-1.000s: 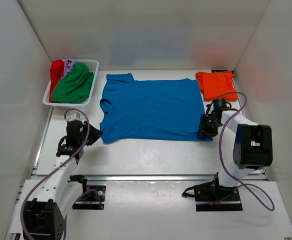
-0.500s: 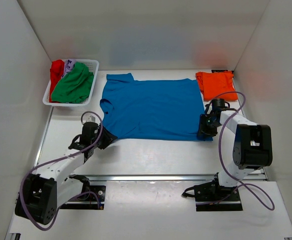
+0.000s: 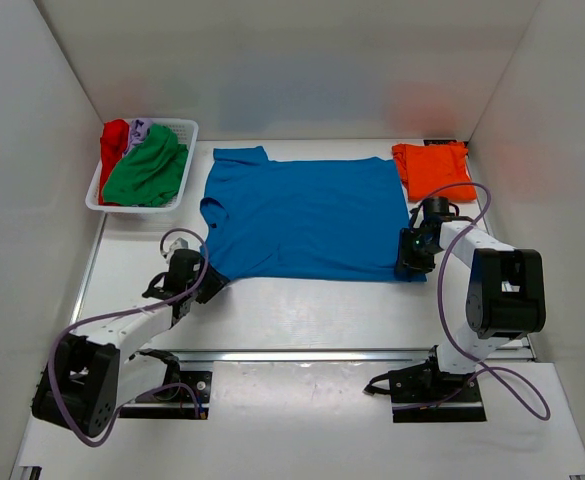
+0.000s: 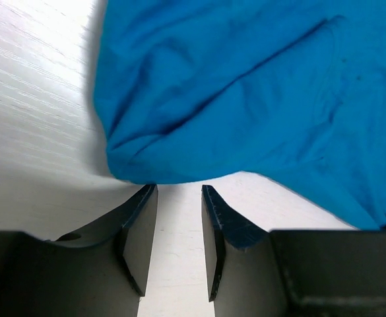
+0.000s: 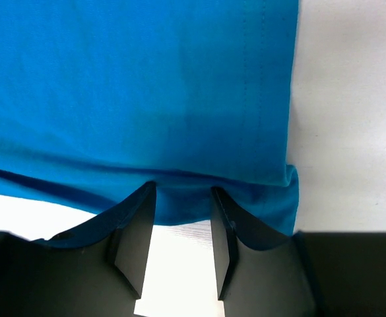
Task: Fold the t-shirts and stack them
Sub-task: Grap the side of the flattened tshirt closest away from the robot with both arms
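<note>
**Both grippers sitting at the near corners of the blue shirt**

Closest to me, the two arms are reaching out low over the white table [image 3: 302,310], one toward each near corner of the blue t-shirt [image 3: 307,215].

The left gripper [image 3: 212,284] is lying at the shirt's near-left sleeve. From its wrist camera, the left gripper [image 4: 178,188] is showing its two dark fingers [image 4: 140,231] a narrow way apart, with only bare table in the gap. The rumpled blue t-shirt [image 4: 245,99] is bunching up right at the fingertips, and its edge is just meeting the tip of the left-hand finger. Nothing is being gripped.

On the other side, the right gripper [image 3: 409,268] is resting at the near-right hem corner. In its own view, the right gripper [image 5: 183,188] is also holding its fingers [image 5: 134,231] apart. The hem of the blue t-shirt [image 5: 140,86] is lying across the gap between the tips, and the jaws are not pinching it.

The blue shirt itself is lying spread flat across the middle of the table, collar to the left and hem to the right.

Farther back, an orange t-shirt [image 3: 432,168] is sitting folded in the far right corner. In the far left corner, the white basket [image 3: 172,122] is holding a green t-shirt [image 3: 147,172], a red t-shirt [image 3: 114,140] and a bit of lilac t-shirt [image 3: 140,128].
</note>
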